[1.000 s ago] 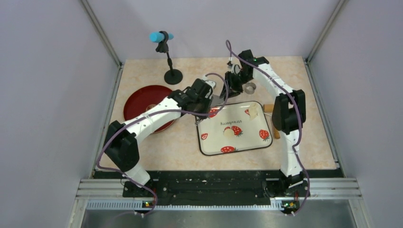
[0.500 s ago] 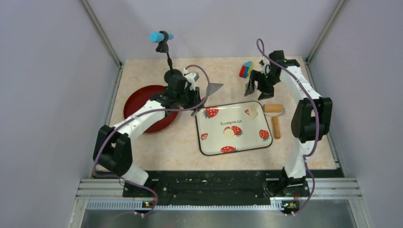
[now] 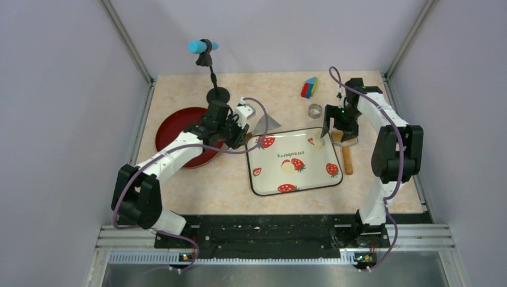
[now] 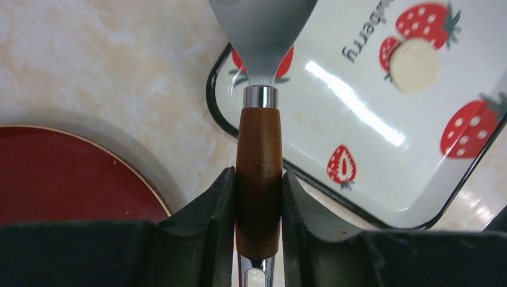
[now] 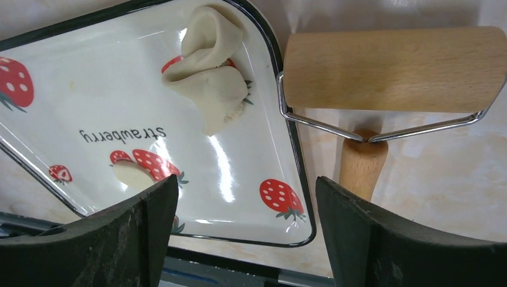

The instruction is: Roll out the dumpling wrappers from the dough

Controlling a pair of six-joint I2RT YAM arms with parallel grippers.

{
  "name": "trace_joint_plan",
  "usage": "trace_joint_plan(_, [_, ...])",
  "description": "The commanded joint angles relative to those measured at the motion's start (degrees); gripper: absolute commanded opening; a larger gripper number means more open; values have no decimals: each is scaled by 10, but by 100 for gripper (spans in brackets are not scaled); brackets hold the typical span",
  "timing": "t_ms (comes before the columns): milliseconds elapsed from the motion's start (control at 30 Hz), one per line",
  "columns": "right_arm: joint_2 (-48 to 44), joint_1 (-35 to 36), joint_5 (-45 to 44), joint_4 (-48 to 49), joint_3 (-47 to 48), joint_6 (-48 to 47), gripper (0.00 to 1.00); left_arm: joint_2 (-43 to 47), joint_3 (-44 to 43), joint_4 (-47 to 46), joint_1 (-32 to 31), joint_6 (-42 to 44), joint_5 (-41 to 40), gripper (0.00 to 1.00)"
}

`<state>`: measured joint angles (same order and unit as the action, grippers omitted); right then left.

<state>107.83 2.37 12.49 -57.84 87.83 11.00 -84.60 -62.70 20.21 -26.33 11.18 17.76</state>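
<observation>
Plainly, the dough [image 5: 209,78] is a folded, crumpled lump in the far right corner of the strawberry tray [image 5: 89,89], just inside the rim and near the rolling pin [image 5: 388,69], which lies on the table [image 5: 448,167] beside the tray; one dumpling wrapper [image 4: 414,66] — a thin pale disc — lies flat toward the tray's middle; the right gripper [image 5: 245,179] hangs above the tray's right edge, fingers spread wide with nothing between them; the left gripper [image 4: 258,179] is clamped on the brown wooden handle of a metal spatula [image 4: 263,30], whose blade reaches toward the tray's far left corner, the red plate [image 4: 72,173] beside it; the dough looks soft, light and likely tacky — any pinch will dent it, so it is best taken gently across its thicker lower body, not by the thin upper fold, which may tear; the wrapper looks flimsier and probably wants the blade slid beneath it
</observation>
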Motion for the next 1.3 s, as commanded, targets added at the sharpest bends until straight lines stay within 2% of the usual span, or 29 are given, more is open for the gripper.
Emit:
trace_joint_plan(0, [-22,-1,-12,7,-22,-10,83,31,35,15,-7,121,-17,0])
trace_joint_plan(267, [-7,-2,-29,10,-51,-11,86,17,52,40,-79,189,-113,0])
trace_joint_plan(1267, [10,-2,-24,9,-70,-9,90,-24,88,43,-147,275,-169,0])
